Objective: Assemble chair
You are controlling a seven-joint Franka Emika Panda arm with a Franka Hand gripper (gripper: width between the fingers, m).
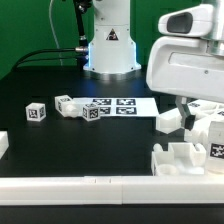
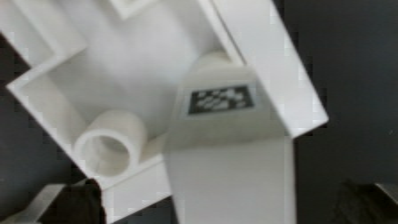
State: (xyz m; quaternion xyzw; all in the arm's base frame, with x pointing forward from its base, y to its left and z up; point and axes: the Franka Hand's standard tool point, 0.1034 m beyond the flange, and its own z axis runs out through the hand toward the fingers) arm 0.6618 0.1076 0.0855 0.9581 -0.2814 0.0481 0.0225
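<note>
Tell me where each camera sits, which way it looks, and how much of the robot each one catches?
Exterior view: off the arm, facing across the black table toward the robot's base; the arm's white wrist hangs at that view's right.
Wrist view: on the wrist, looking closely at a tagged chair part; the gripper's two fingertips show at the bottom corners.
Shared: likely the chair parts below the wrist.
</note>
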